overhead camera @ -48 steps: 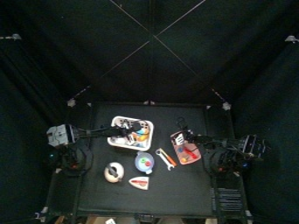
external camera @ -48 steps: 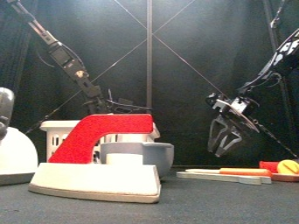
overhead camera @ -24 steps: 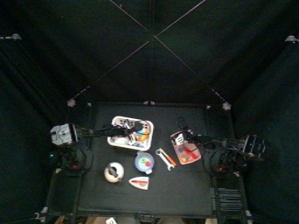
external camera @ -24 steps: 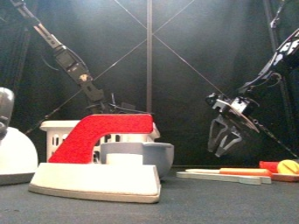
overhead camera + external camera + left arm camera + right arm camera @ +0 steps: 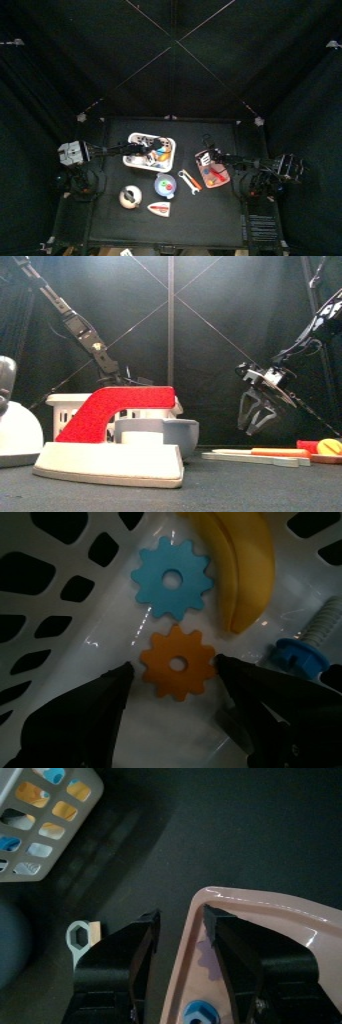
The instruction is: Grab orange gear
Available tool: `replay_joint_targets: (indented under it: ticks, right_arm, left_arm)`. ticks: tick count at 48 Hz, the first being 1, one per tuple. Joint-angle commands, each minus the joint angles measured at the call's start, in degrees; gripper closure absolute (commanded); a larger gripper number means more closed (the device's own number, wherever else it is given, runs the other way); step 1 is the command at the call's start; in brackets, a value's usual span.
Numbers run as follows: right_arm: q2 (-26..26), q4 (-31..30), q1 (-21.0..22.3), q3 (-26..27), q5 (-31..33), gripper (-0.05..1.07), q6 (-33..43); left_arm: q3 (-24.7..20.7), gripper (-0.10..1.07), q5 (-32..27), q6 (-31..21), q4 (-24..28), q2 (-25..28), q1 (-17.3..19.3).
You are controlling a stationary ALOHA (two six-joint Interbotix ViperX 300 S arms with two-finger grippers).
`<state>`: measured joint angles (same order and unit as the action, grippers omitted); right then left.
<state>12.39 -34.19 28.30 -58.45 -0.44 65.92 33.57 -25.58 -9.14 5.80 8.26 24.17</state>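
The orange gear (image 5: 181,663) lies flat on the floor of the white slotted tray (image 5: 54,622), beside a blue gear (image 5: 170,579) and a yellow curved piece (image 5: 242,560). My left gripper (image 5: 177,672) hangs open just over it, one jaw on each side of the gear, not touching it. In the front view the left gripper (image 5: 135,379) dips behind the tray's rim (image 5: 80,404), and the gear is hidden there. My right gripper (image 5: 181,918) stands open over the edge of a pink plate (image 5: 274,958), holding nothing.
A blue bolt (image 5: 299,654) lies in the tray close to one jaw. On the table sit a blue-grey pot with coloured pieces in it, a white kettle (image 5: 130,196), a red-and-white toy iron (image 5: 114,436) and a white wrench (image 5: 80,936).
The left arm has shifted slightly toward the tray, and its gripper sits lower behind the rim. The right arm has not moved.
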Motion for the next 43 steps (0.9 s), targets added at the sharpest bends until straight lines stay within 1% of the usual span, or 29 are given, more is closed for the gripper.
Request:
replay_joint_targets:
  ticks: [1,10,23,29,37,43]
  right_arm:
    - [0.6,0.0,-0.2,0.6,-0.2,0.24,0.0]
    - [0.6,0.0,-0.1,0.6,-0.3,0.24,0.0]
    - [0.6,0.0,-0.4,1.0,-0.3,0.24,0.0]
    - [0.6,-0.1,-0.7,0.9,-0.3,0.24,-0.2]
    - [0.6,-0.4,-0.8,0.6,-0.3,0.24,-0.4]
    - [1.1,-0.8,-1.1,0.9,-0.3,0.24,-0.4]
  left_arm:
    - [-0.9,-0.02,0.3,0.1,-0.3,-0.3,0.8]
    - [-0.8,0.02,0.2,0.1,-0.2,-0.7,1.1]
    - [-0.7,0.24,0.1,0.1,-0.3,-1.4,1.1]
    - [-0.8,0.29,-1.7,-0.1,-0.3,-4.4,0.8]
    - [-0.6,0.3,-2.3,-0.2,-0.4,-9.7,0.6]
    - [-0.2,0.3,-1.9,-0.2,-0.4,-13.2,-1.8]
